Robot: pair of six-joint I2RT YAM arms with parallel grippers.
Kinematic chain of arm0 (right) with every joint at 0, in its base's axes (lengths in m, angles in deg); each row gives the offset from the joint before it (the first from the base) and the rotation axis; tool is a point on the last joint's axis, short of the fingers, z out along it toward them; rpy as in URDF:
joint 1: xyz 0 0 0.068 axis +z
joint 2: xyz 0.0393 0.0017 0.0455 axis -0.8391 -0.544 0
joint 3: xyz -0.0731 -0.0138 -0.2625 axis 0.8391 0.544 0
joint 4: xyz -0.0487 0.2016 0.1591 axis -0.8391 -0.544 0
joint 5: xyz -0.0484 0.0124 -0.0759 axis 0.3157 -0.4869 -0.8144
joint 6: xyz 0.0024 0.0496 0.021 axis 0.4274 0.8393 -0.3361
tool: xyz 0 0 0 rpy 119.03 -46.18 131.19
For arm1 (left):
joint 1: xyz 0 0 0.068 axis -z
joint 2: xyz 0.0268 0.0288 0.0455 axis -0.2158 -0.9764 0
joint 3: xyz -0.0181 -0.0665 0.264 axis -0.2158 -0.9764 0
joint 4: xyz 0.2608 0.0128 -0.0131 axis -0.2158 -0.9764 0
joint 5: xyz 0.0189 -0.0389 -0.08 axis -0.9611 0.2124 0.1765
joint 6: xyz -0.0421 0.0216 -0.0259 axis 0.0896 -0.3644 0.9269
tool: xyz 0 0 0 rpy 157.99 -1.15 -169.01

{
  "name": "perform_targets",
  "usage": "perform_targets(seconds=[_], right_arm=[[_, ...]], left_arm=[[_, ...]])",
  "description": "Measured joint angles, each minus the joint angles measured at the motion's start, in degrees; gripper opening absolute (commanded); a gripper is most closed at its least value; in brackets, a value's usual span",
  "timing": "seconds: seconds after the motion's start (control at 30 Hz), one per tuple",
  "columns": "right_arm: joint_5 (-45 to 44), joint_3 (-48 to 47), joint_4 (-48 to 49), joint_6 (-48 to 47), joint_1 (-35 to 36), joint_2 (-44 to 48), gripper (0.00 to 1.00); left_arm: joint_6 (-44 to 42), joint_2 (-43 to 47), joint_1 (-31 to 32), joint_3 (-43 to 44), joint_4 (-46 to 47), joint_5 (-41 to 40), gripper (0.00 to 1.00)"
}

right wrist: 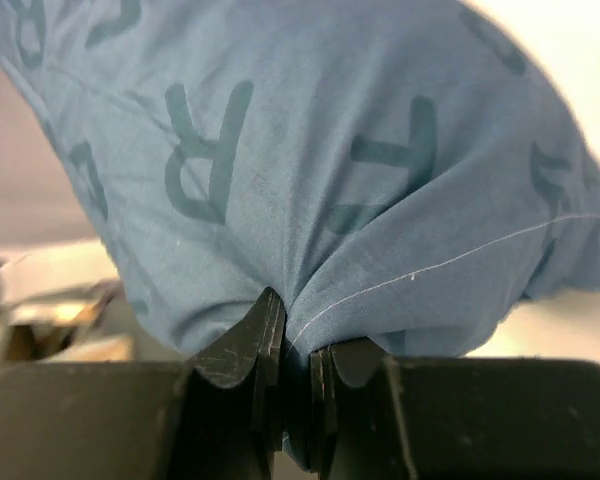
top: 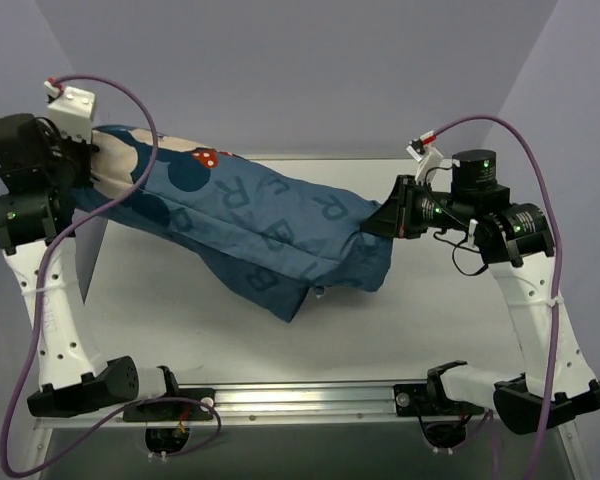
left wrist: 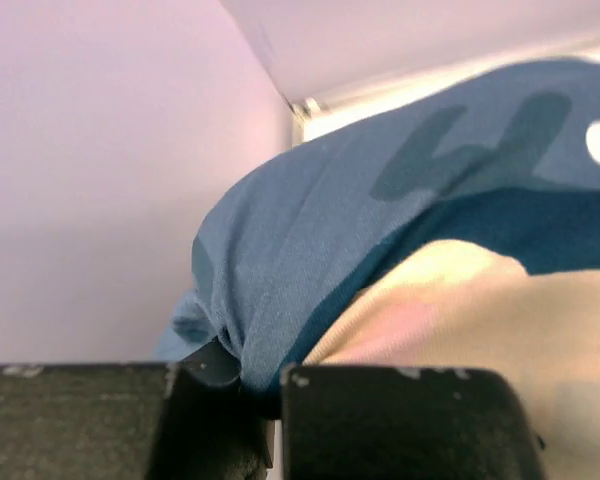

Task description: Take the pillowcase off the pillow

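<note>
Blue soft fabric bunches into tight creases where the right jaws press together on one end of the single pillowcase (right wrist: 310,180). The left jaws likewise pinch a gathered fold at its other end. Printed with darker letters and a red dotted bow, the limp case stretches between both pairs, sagging toward the white counter (top: 460,330).
</note>
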Motion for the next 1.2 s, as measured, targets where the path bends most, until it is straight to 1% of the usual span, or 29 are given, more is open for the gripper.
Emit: perform_targets(seconds=[0.07,0.1,0.13,0.17,0.2,0.27,0.3,0.37,0.43,0.47,0.5,0.53,0.57,0.6,0.67,0.73,0.8,0.87,0.93,0.97,1.03,1.1,1.2], right_arm=[[3.85,2.14,0.72,3.56,0.7,1.88,0.0],[5.99,5.31,1.66,6.08,0.68,3.54,0.05],[7.61,9.25,4.07,8.92,0.68,5.03,0.11],[9.22,13.92,7.37,12.0,0.68,6.64,0.13],[10.82,18.27,10.69,15.23,0.68,7.67,0.14],[13.57,25.38,18.86,21.44,0.63,7.76,0.14],[14.8,27.89,22.93,24.15,0.42,6.1,0.2],[16.46,29.05,29.38,28.09,-0.68,0.15,0.43],[17.14,27.21,34.42,29.24,-2.97,-8.52,0.52],[16.72,24.81,34.29,27.93,-4.48,-13.09,0.68],[15.69,20.9,31.91,25.97,-6.1,-17.64,0.75],[12.72,15.23,28.72,22.1,-7.78,-22.08,0.83],[8.9,10.47,25.92,17.77,-8.7,-24.41,0.93],[5.01,6.34,23.54,13.62,-9.44,-25.49,0.99],[-3.54,0.33,21.75,6.1,-9.29,-24.2,1.0],[-11.23,-1.38,23.54,-0.39,-5.75,-19.28,1.0],[-17.84,-2.43,24.0,-6.08,1.64,-13.97,1.0],[-22.64,-6.64,24.83,-12.04,11.5,-11.89,1.0],[-25.77,-11.15,27.21,-17.79,19.93,-11.98,1.0],[-27.23,-13.07,27.76,-20.35,22.77,-12.41,1.0],[-30.4,-16.24,27.74,-24.39,25.62,-13.6,1.0],[-34.47,-18.67,27.34,-27.65,27.61,-15.58,1.0],[-41.48,-17.97,27.3,-31.06,31.78,-17.97,1.0]], left_arm=[[0.02,0.02,-0.35,8.9,-3.06,-0.85,0.02],[0.04,-0.09,-0.28,13.03,-4.61,-0.9,0.02],[0.22,-0.85,-0.09,17.57,-6.6,-0.85,0.02],[0.52,-2.01,0.28,22.01,-8.35,-0.68,0.02],[0.85,-4.02,1.38,26.93,-10.12,-1.29,0.02],[0.87,-7.82,4.63,33.48,-11.61,-3.93,0.02],[0.81,-10.1,7.06,35.78,-11.93,-6.08,0.02],[0.66,-15.82,12.04,39.82,-12.28,-10.19,0.02],[0.72,-24.0,15.87,45.4,-14.36,-12.81,0.02],[0.92,-28.79,17.05,49.33,-15.69,-13.68,0.02],[1.18,-33.31,17.97,51.67,-16.15,-14.32,0.02],[1.42,-36.89,18.45,52.68,-16.28,-14.73,0.02],[1.73,-39.28,18.69,52.52,-16.39,-15.02,0.02],[2.12,-40.54,18.73,51.82,-16.57,-15.15,0.02],[2.86,-40.63,18.78,48.41,-16.68,-15.17,0.02],[3.52,-38.49,19.5,45.0,-17.46,-15.13,0.02],[4.04,-36.17,21.55,43.89,-19.21,-14.99,0.02],[4.13,-33.9,24.79,43.91,-19.52,-15.08,0.02],[4.09,-31.36,28.11,43.95,-19.04,-14.99,0.02],[4.09,-30.21,29.66,43.98,-18.97,-14.71,0.02],[4.07,-27.98,31.82,43.98,-18.99,-14.58,0.02],[4.09,-26.6,32.02,43.98,-18.95,-14.75,0.02],[4.09,-25.53,31.52,43.98,-18.67,-15.65,0.02]])
